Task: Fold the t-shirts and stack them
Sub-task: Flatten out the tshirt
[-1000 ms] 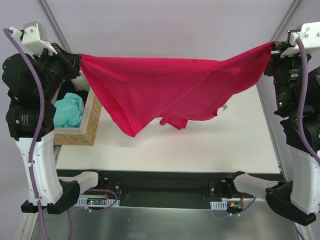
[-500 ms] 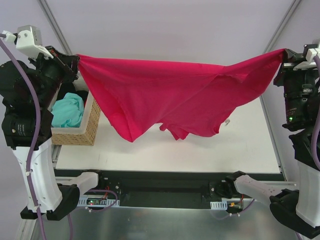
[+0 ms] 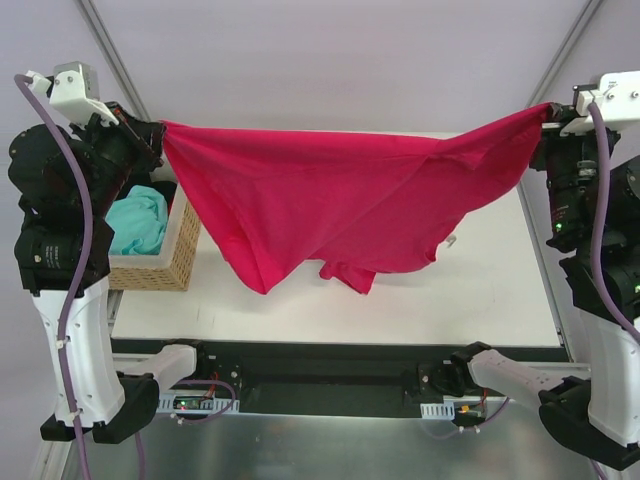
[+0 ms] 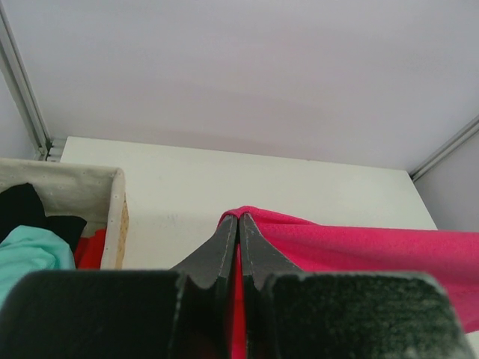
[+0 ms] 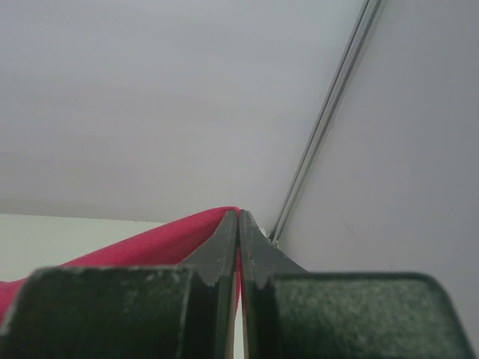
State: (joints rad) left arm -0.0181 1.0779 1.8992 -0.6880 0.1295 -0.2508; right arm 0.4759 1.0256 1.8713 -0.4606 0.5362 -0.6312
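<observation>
Hanging stretched over the white table (image 3: 480, 290), the crimson t-shirt (image 3: 340, 200) sags between the arms; left gripper (image 3: 155, 133) jaws closed tight on its left corner, right gripper (image 3: 547, 112) jaws closed tight on its right corner, cloth pinched right at the tips. Mint-green t-shirt (image 3: 140, 220) and black t-shirt (image 4: 19, 208) sit in the wicker basket (image 3: 185, 255) at left
</observation>
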